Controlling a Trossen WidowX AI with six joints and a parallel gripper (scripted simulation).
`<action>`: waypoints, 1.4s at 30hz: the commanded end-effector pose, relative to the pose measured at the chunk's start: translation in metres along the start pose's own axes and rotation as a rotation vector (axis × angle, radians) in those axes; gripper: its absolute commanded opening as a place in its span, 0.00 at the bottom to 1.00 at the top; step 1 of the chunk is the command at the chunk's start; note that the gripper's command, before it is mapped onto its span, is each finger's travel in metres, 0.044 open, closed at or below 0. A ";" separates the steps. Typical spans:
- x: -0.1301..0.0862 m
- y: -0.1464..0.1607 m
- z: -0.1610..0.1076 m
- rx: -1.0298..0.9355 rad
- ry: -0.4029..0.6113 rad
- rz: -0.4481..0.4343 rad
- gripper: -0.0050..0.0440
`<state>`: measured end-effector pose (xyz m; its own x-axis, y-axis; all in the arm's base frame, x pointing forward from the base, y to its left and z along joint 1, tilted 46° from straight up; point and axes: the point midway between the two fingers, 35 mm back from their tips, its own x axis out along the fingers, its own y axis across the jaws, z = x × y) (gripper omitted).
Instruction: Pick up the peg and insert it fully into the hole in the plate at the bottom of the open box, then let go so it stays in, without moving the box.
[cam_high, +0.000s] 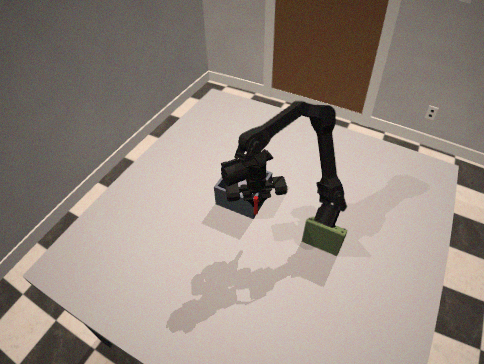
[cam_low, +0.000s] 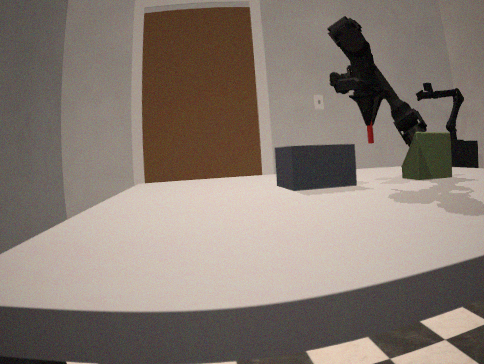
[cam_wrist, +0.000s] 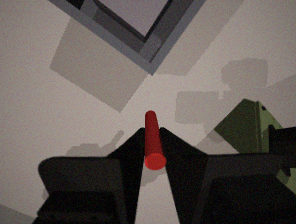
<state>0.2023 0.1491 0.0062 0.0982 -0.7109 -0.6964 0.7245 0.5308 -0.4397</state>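
Observation:
My gripper (cam_wrist: 152, 131) is shut on the red peg (cam_wrist: 153, 141), which hangs upright from the fingers. In the exterior view the peg (cam_low: 370, 133) is in the air, above and just right of the dark blue open box (cam_low: 316, 166). In the top view the gripper (cam_high: 252, 187) hovers over the near right corner of the box (cam_high: 241, 197), with the peg (cam_high: 255, 204) pointing down beside the box's edge. In the wrist view a corner of the box (cam_wrist: 134, 30) lies ahead of the peg. The plate and its hole are hidden.
The arm's green base block (cam_high: 325, 234) stands on the white table to the right of the box; it also shows in the wrist view (cam_wrist: 250, 125). A second dark arm (cam_low: 450, 120) stands far behind the table.

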 end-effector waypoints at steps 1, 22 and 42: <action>-0.006 0.002 0.012 0.007 0.004 0.013 0.10; -0.016 0.004 0.059 0.019 0.003 0.008 0.10; -0.017 0.015 0.117 0.018 0.005 0.011 0.10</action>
<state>0.2834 0.1192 0.0726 0.1025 -0.7015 -0.7053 0.7340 0.5319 -0.4223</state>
